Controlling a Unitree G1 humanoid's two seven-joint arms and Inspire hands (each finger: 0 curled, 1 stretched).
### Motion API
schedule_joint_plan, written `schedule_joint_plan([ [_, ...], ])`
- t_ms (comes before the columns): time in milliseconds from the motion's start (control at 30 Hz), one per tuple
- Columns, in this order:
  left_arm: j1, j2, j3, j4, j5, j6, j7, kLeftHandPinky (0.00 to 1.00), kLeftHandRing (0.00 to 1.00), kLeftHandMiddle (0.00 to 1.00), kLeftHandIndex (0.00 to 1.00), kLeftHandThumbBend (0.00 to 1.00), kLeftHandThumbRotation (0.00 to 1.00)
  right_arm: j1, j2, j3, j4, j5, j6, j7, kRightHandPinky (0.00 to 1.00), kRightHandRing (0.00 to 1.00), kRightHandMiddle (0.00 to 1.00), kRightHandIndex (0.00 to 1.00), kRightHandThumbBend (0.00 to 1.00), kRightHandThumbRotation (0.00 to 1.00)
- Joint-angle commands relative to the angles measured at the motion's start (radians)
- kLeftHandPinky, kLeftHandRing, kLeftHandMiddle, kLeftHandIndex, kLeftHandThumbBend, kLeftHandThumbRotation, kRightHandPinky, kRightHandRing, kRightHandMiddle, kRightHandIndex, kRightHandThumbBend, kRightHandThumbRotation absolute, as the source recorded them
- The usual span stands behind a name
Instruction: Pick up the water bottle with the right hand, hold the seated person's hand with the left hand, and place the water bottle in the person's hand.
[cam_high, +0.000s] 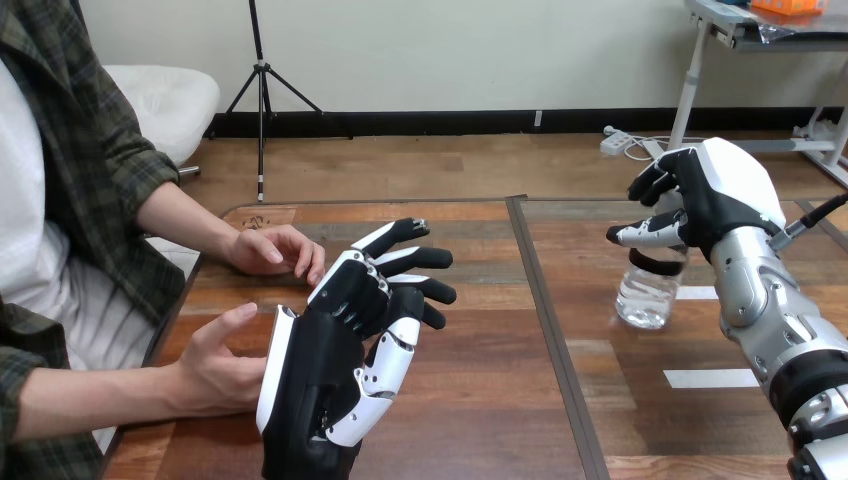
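Clear water bottle (648, 295) upright under right hand (715, 195).

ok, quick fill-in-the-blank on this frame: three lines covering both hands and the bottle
1. The right hand is curled round the top of the ____.
2. The left hand is ____, fingers extended, beside the person's nearer hand.
3. The person's farther hand rests on the ____.

Missing words: water bottle; open; table.
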Motion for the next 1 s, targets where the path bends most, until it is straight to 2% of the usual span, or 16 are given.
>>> schedule_joint_plan([
  [0,-0.036,-0.034,0.001,-0.032,-0.001,-0.020,0.003,0.46,0.58,0.67,0.75,0.25,0.43,-0.025,0.004,-0.018,-0.014,0.027,-0.023,-0.022,0.46,0.52,0.56,0.51,0.72,0.00],
  [500,-0.041,-0.036,0.005,-0.027,0.006,-0.025,0.010,0.46,0.57,0.67,0.75,0.25,0.43,0.004,-0.004,-0.022,-0.045,0.055,-0.062,-0.024,0.46,0.53,0.55,0.50,0.71,0.00],
  [967,-0.046,-0.036,0.004,-0.021,-0.001,-0.028,0.010,0.46,0.57,0.66,0.76,0.26,0.44,0.057,-0.015,-0.030,-0.099,0.075,-0.134,-0.023,0.46,0.53,0.56,0.50,0.71,0.00],
])
